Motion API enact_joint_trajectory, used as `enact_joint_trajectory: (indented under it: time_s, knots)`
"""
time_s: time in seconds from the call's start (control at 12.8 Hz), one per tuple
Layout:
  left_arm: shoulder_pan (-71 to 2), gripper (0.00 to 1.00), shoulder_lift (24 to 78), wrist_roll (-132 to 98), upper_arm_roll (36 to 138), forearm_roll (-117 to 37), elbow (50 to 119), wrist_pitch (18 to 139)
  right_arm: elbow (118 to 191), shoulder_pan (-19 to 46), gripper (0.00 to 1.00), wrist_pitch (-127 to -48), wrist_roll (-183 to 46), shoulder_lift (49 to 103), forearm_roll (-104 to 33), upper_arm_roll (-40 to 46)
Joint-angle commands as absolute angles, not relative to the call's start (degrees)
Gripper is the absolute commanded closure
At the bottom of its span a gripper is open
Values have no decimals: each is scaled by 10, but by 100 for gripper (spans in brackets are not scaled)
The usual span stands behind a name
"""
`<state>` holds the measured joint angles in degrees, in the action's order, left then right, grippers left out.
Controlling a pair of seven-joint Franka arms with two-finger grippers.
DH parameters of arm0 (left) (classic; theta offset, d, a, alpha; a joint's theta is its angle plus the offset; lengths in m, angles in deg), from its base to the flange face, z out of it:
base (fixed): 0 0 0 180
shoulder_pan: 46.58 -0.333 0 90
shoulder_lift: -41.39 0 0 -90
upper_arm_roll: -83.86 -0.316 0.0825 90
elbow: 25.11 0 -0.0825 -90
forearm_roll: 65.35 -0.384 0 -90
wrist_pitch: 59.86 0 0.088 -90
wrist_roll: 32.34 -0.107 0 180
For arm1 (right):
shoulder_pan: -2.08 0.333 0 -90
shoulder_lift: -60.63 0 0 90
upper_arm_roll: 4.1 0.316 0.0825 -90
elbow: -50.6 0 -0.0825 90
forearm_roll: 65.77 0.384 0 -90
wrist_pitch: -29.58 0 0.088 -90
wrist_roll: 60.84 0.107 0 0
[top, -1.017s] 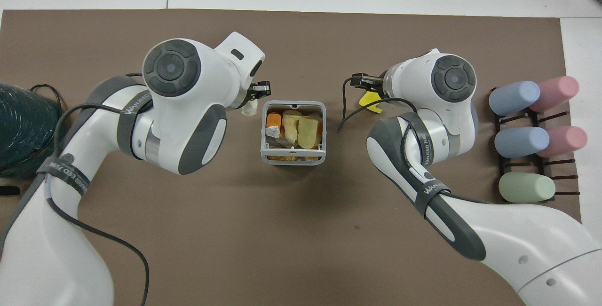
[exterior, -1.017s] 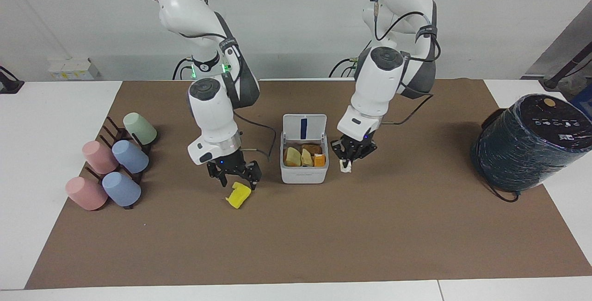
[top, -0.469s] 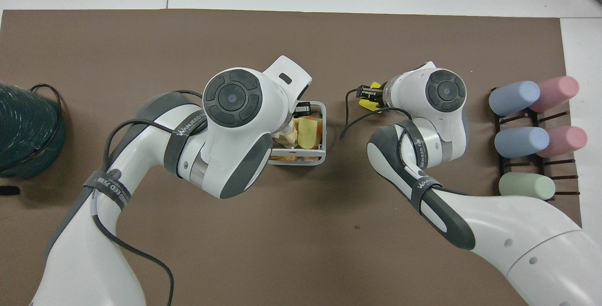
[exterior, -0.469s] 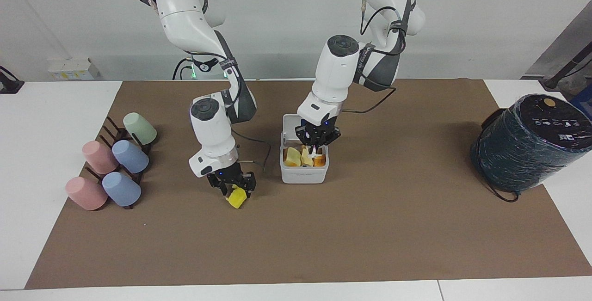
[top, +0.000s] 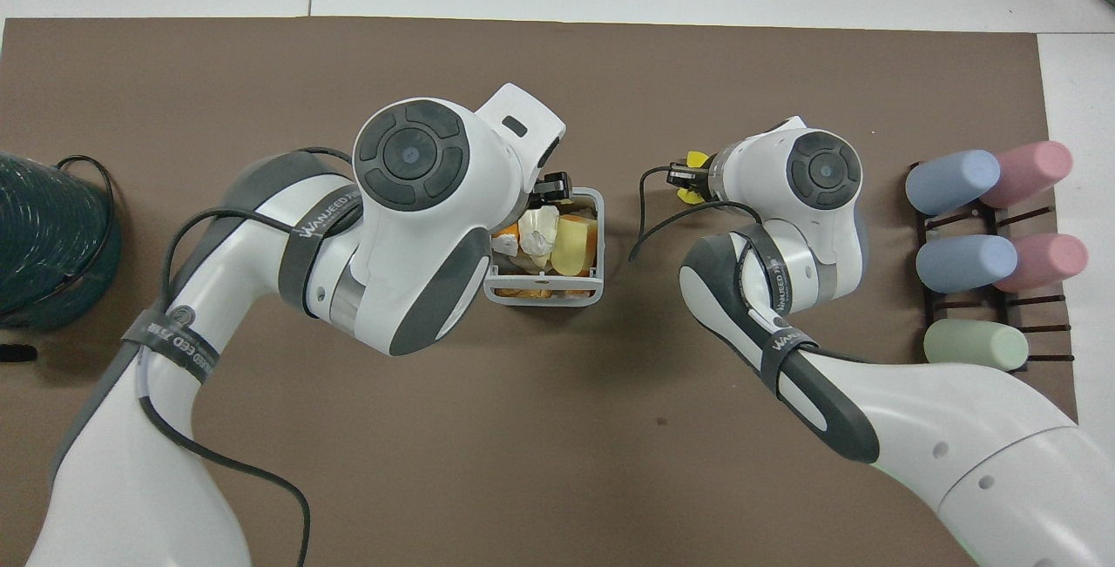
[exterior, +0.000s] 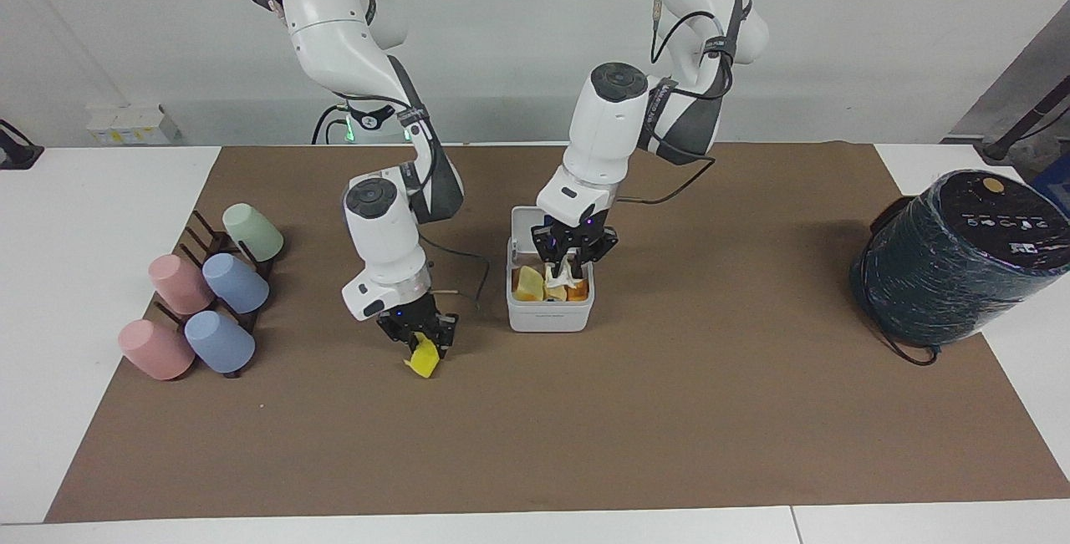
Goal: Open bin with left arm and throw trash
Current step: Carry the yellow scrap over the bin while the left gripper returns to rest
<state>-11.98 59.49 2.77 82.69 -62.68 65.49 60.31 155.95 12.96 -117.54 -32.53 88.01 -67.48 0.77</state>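
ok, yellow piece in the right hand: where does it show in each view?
Facing view: the yellow piece hangs from the right hand, beside the bin, toward the right arm's end of the table.
Overhead view: only a sliver of it shows past the right arm's wrist.
Shared landmark: the open white bin at mid-table, with the cup rack at the right arm's end.

One bin [exterior: 550, 315], its lid raised, directly under the left gripper [exterior: 573, 258]. Several scraps inside it, overlapping; exact number unclear, among them one white paper wad [top: 540, 225]. One yellow piece [exterior: 424, 358] in the right gripper [exterior: 420, 340]. Five cups [exterior: 236, 282]: two pink, two blue, one green, on one rack [top: 976, 217] beside the right gripper. One dark wrapped cylinder [exterior: 957, 257], well apart from the left gripper.
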Motion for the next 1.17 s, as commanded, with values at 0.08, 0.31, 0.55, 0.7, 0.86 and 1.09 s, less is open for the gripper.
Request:
enact_joint_trajectory:
  time_s: [0.08, 0.31, 0.55, 0.7, 0.86, 1.09]
  knots:
    - [-201, 14, 595, -25, 829, -625, 586, 492, 1567, 124, 100, -1179, -335, 854, -682, 14]
    - [-282, 15, 594, -140, 821, -626, 543, 414, 1556, 132, 100, -1136, -331, 815, -676, 15]
    - [-371, 16, 577, -271, 821, -629, 543, 361, 1506, 166, 100, -1072, -297, 806, -674, 20]
    - [-395, 16, 556, -297, 821, -630, 543, 331, 1488, 201, 100, -1053, -275, 805, -673, 21]
    - [-397, 16, 525, -297, 823, -646, 544, 307, 1477, 231, 100, -1043, -242, 805, -672, 21]
    - [-395, 14, 490, -297, 827, -661, 550, 283, 1479, 266, 100, -1017, -215, 798, -671, 21]
